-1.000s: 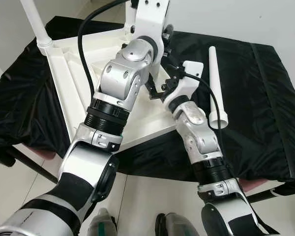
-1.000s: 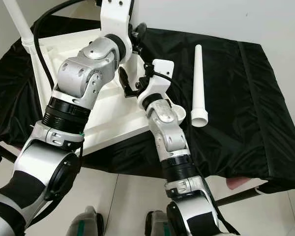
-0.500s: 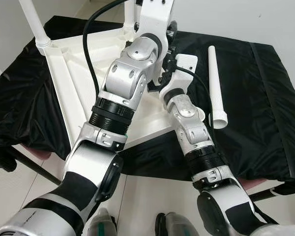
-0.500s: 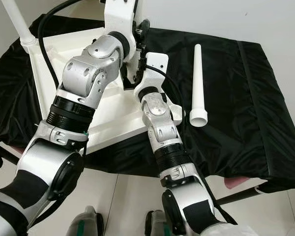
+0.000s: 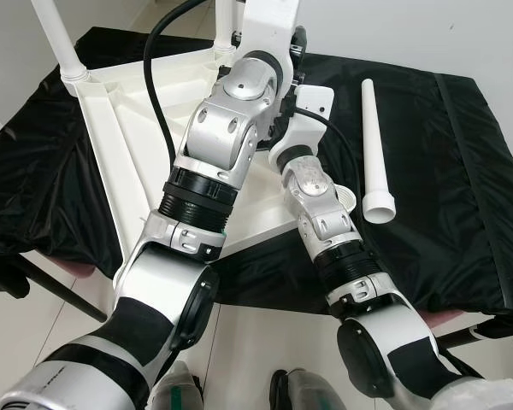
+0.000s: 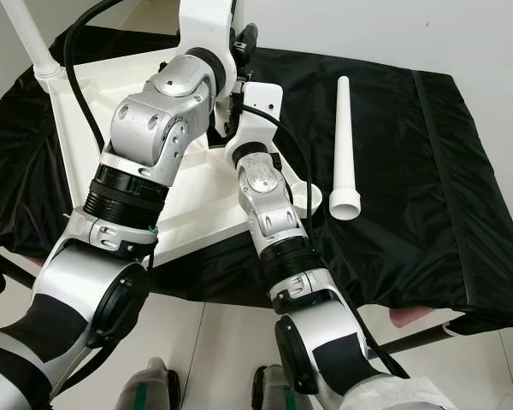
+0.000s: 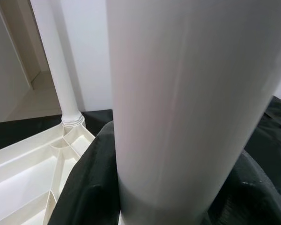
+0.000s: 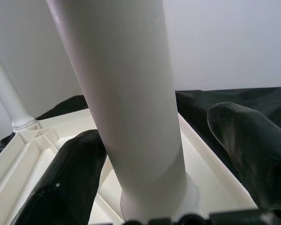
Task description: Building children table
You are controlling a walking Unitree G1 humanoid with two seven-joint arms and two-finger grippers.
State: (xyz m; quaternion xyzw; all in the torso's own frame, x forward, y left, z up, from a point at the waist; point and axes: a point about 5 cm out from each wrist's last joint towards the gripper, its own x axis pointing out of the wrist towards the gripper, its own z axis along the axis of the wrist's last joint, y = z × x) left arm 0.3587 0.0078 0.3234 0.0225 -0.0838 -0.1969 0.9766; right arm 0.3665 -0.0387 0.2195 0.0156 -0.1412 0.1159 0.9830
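Tabletop [image 5: 120, 162] lies inverted on cloth [image 5: 462, 171]; two legs seated, one loose leg [image 5: 374, 145] beside. Right gripper [image 8: 168, 154] open around upright leg [image 8: 126, 93]; left gripper apparently grasping it, unclear

Indoor room, prob. a home or plain test space; can't tell which. Pale tiled floor [image 5: 265, 342] w/ dark grout lines, near side. Bare white wall [image 6: 393, 34] at far side. Work surface = low table draped in black cloth [image 5: 462, 171], thin dark legs [image 5: 60, 290] showing at near left. Pink edge [image 6: 410, 317] peeks under cloth, near right.
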